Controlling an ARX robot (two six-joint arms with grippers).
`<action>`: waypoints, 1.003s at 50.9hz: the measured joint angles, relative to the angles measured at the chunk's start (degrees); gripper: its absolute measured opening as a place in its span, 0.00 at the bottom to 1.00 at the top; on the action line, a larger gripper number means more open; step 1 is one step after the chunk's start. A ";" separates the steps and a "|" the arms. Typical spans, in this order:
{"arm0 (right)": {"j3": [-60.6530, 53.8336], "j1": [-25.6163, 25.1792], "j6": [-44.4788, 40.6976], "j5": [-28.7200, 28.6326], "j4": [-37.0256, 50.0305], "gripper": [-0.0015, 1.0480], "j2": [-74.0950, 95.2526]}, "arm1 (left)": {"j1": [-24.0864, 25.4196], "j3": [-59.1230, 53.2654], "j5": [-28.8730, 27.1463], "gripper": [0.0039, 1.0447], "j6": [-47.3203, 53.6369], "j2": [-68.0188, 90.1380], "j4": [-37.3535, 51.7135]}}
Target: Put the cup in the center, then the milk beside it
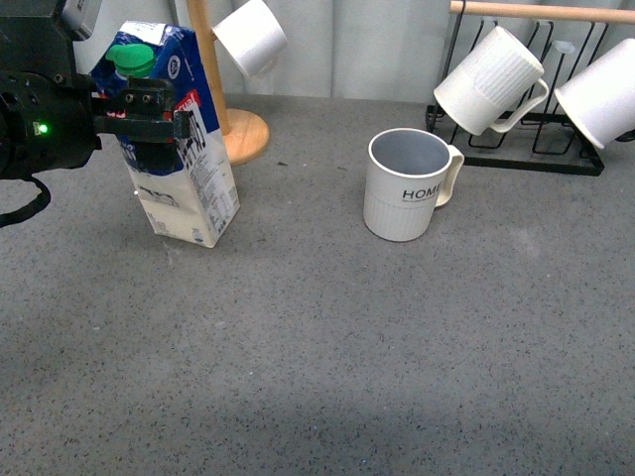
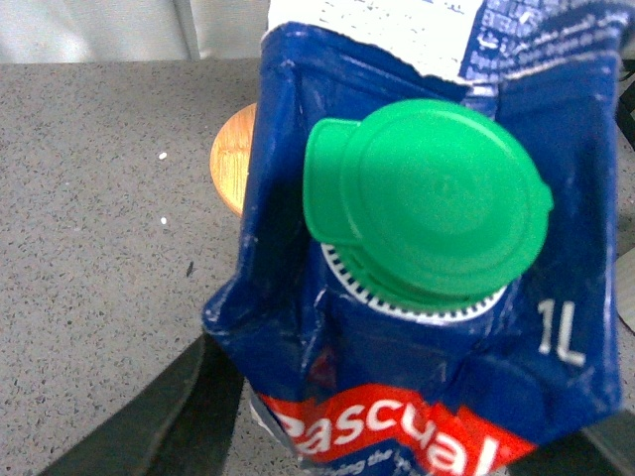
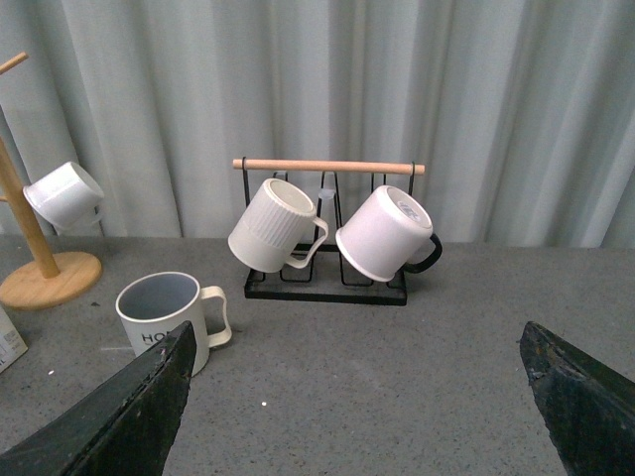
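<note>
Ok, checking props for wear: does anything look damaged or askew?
The tall blue-and-white milk carton, between the left gripper's closing fingers, is tilted, and its blue top looks dented and creased below the green screw cap. The off-white HOME mug sits upright.

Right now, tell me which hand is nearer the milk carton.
Left. The left hand is closing on the milk carton; the right hand hangs open, away past the HOME mug.

One cup (image 1: 402, 198), three mugs (image 1: 488, 79) (image 1: 605, 94) (image 1: 250, 37), one milk carton (image 1: 198, 193)
</note>
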 joint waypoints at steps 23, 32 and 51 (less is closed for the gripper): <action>0.00 0.00 0.00 0.02 0.00 0.91 0.00 | -5.81 2.60 -0.20 0.05 -0.09 -1.09 -1.53; 0.00 0.00 0.00 0.02 0.00 0.91 0.00 | -10.19 7.23 -1.07 0.06 -0.28 0.00 -2.29; 0.00 0.00 0.02 0.00 0.00 0.91 0.00 | -15.39 12.41 -3.02 0.16 -0.72 5.70 -3.26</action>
